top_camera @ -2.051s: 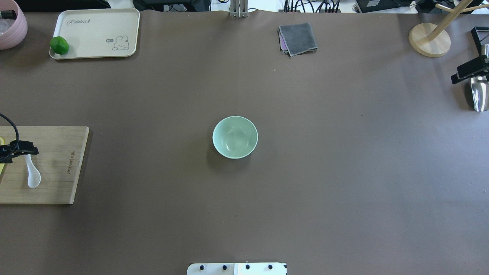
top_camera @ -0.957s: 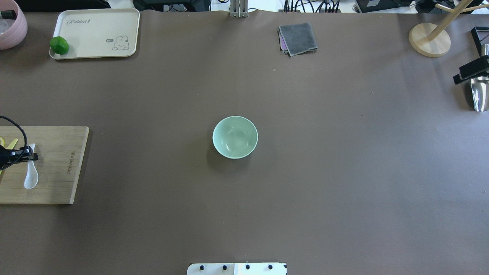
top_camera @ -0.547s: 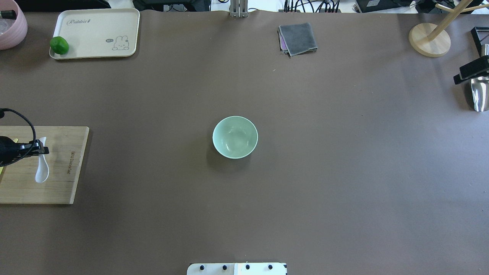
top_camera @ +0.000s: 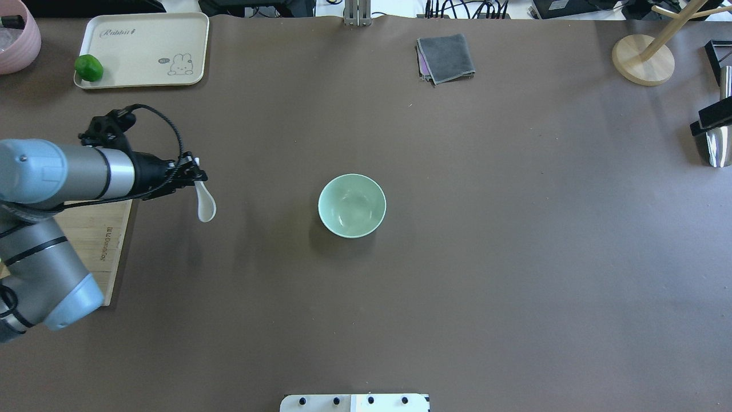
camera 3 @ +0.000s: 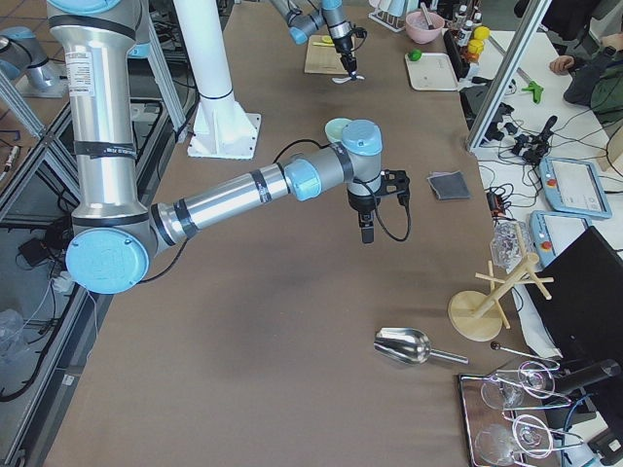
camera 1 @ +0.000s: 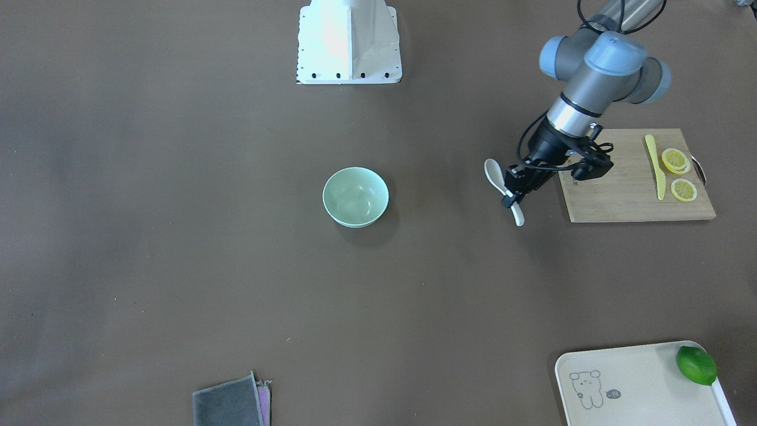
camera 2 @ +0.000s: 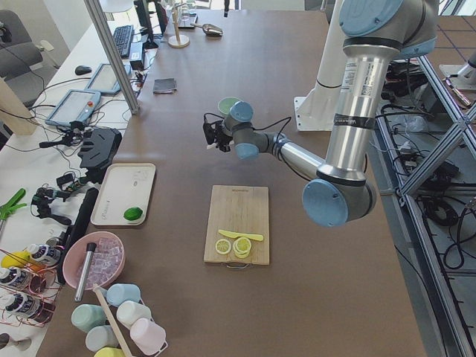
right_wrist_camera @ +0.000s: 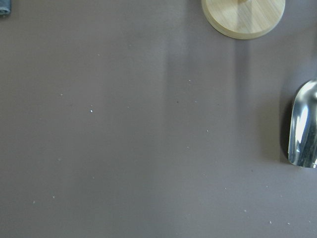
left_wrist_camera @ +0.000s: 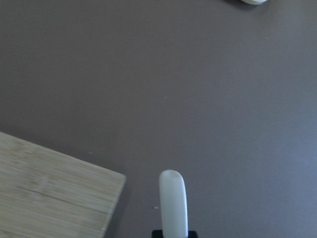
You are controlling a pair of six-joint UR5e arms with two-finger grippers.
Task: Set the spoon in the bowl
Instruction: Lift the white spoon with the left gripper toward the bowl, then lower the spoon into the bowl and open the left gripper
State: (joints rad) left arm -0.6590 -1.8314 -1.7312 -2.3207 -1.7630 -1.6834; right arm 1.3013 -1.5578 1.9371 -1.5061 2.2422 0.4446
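The white spoon (top_camera: 205, 207) is held roughly level in my left gripper (top_camera: 194, 174), which is shut on its handle. It is above the bare table, just past the cutting board's edge and well to the left of the bowl. In the front view the gripper (camera 1: 512, 192) holds the spoon (camera 1: 492, 170) mid-handle. The left wrist view shows the handle tip (left_wrist_camera: 173, 198). The pale mint-green bowl (top_camera: 351, 206) stands upright and empty at the table's middle (camera 1: 355, 197). My right gripper (top_camera: 709, 119) is at the far right edge over a metal scoop; it is open.
The wooden cutting board (camera 1: 615, 189) carries a yellow knife (camera 1: 653, 165) and lemon slices (camera 1: 674, 160). At the back stand a cream tray (top_camera: 143, 48) with a lime (top_camera: 88, 67), a grey cloth (top_camera: 446, 57) and a wooden stand base (top_camera: 643, 60). The metal scoop (top_camera: 717, 146) lies far right.
My left gripper has lifted the spoon off the cutting board and carried it right, towards the bowl. The left arm now reaches into view. The right gripper has drifted slightly right.
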